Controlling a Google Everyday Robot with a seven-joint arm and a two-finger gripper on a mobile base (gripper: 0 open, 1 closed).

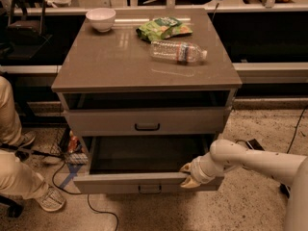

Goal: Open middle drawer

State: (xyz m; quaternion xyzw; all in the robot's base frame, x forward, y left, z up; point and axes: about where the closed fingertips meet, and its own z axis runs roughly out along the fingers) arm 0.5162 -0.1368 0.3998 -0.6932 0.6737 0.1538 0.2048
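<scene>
The grey-taupe cabinet (144, 66) has its middle drawer (120, 183) pulled well out, and the dark inside shows empty. The drawer's small black bar handle (150, 189) sits at the centre of the front. My gripper (189, 176) is at the right end of the drawer front, half open over its top edge, with one fingertip inside the drawer and one on the outer face. My white arm reaches in from the lower right. The top drawer (147, 121) above it is shut. The lowest drawer is hidden under the open one.
On the cabinet top lie a white bowl (100, 18), a green snack bag (162, 29) and a plastic bottle (178, 51) on its side. A seated person's leg and shoe (29, 186) are at the left. Cables (72, 186) lie on the floor.
</scene>
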